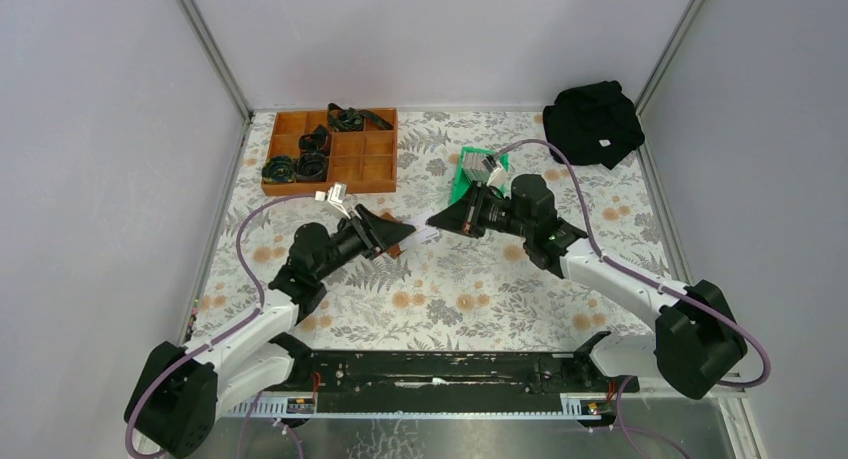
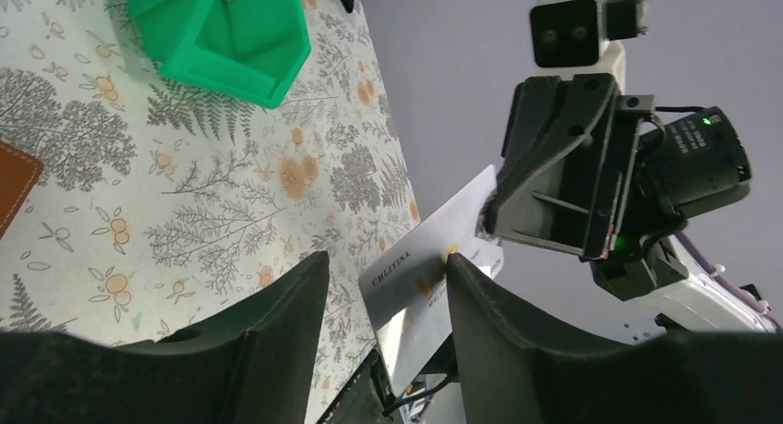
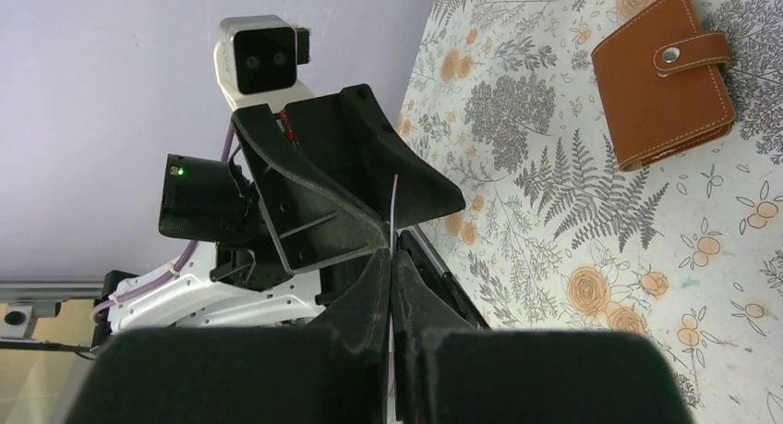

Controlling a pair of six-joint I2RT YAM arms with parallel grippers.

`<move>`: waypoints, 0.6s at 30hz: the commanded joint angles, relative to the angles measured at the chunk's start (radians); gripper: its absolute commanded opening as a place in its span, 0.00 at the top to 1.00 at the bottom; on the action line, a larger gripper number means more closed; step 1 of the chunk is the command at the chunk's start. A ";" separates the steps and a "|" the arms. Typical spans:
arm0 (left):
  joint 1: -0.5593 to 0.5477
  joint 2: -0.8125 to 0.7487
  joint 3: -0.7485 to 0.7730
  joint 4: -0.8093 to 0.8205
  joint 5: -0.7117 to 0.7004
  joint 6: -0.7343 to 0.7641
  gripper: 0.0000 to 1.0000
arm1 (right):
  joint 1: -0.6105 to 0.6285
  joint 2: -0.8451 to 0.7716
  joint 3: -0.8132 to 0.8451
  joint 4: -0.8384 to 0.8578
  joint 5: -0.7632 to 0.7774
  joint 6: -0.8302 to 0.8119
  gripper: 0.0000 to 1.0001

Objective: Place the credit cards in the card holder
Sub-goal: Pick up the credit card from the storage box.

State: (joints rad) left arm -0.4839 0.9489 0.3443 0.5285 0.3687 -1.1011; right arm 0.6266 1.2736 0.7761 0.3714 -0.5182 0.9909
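Note:
A silver credit card (image 2: 420,272) hangs in the air between the two arms, seen edge-on in the right wrist view (image 3: 394,198). My right gripper (image 3: 391,253) is shut on its far end. My left gripper (image 2: 388,262) is open around the near end, one finger against the card's face and a gap on the other side. From above, both grippers meet over the table's middle, left (image 1: 402,231), right (image 1: 436,222). The brown leather card holder (image 3: 663,75) lies closed and snapped on the table beside the left gripper. More grey cards (image 1: 482,165) stand in a green bin (image 1: 463,184).
A wooden compartment tray (image 1: 330,187) with black coiled items sits at the back left. A black cloth bundle (image 1: 595,121) lies at the back right corner. The green bin (image 2: 222,36) stands just behind the right arm. Grey walls enclose the floral table.

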 commanded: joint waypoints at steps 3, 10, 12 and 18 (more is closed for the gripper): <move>-0.005 0.017 -0.020 0.149 0.056 -0.026 0.58 | 0.010 0.035 -0.010 0.147 -0.048 0.067 1.00; -0.005 0.009 -0.032 0.170 0.088 -0.032 0.83 | 0.009 0.059 -0.015 0.174 -0.042 0.078 1.00; -0.005 0.003 -0.038 0.178 0.091 -0.035 0.91 | 0.007 0.058 -0.011 0.160 -0.042 0.063 1.00; -0.001 0.019 0.007 0.120 0.168 0.022 1.00 | -0.091 0.010 0.021 -0.043 -0.069 -0.107 0.67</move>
State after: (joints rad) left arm -0.4816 0.9539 0.3176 0.6460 0.4255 -1.1378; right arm 0.6052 1.3342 0.7494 0.4038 -0.5449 0.9985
